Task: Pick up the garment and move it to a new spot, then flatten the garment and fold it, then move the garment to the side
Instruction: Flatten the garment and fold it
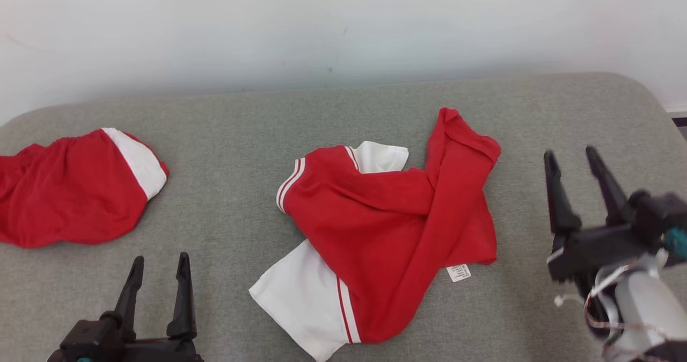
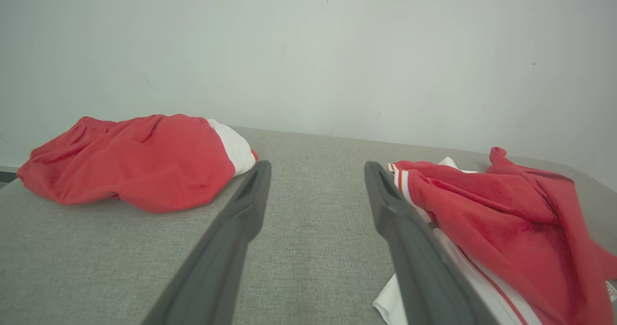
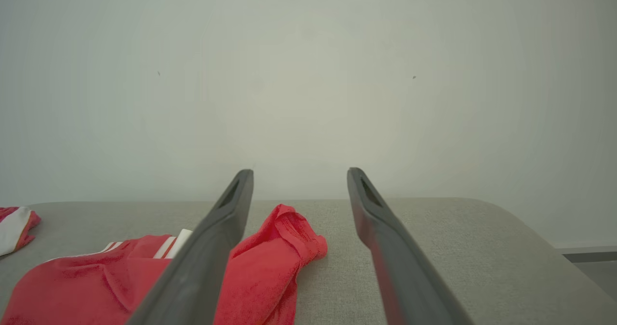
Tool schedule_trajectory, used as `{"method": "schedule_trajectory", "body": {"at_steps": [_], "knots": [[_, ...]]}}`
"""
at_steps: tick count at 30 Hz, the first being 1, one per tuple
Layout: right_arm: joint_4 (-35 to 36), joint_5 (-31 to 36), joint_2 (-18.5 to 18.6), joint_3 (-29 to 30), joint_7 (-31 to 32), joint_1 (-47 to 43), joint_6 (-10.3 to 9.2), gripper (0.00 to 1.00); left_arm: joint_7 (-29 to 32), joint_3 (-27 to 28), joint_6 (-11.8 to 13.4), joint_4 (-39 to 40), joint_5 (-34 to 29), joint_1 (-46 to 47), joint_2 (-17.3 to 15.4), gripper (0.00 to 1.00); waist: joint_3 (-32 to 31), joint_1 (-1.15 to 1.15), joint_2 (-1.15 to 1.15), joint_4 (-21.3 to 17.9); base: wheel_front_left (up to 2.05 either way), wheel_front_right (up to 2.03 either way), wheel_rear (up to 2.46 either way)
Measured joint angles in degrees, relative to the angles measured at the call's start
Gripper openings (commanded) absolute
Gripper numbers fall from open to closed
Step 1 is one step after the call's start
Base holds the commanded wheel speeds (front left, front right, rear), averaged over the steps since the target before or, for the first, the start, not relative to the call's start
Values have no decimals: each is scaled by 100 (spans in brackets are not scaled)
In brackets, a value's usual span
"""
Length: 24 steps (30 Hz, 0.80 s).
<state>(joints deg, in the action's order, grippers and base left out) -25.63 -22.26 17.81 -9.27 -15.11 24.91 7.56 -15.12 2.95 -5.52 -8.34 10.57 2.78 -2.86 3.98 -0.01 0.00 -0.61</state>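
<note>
The red-and-white shirt (image 1: 386,227) is lying crumpled in the middle of the desk (image 1: 231,152). The left gripper (image 1: 161,258) and right gripper (image 1: 570,153) are hanging wide open either side, holding nothing.

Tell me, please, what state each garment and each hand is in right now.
Centre garment, crumpled and twisted, not folded, lying on the grey table, held by nothing.
Left garment, bunched in a heap at the table's left side, untouched.
Left hand, open, empty.
Right hand, open, empty, off to the right of the cloth.
</note>
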Motion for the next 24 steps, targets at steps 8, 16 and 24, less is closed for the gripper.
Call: {"method": "schedule_trajectory", "body": {"at_steps": [8, 16, 24], "knots": [[1046, 177, -460, 309, -1, -1302, 0, 100, 0, 110, -4, 51, -65, -71, -1, 100, -69, 0, 0, -139, 0, 0, 0], [1622, 479, -1067, 477, -1, -2204, 0, 100, 0, 183, -30, 41, -125, -69, -1, 100, -9, 0, 0, -160, 0, 0, 0], [1682, 648, -1177, 466, -1, -2304, 0, 100, 0, 86, -42, -51, -204, -59, -3, 100, -21, 0, 0, -189, 0, 0, 0]]}}
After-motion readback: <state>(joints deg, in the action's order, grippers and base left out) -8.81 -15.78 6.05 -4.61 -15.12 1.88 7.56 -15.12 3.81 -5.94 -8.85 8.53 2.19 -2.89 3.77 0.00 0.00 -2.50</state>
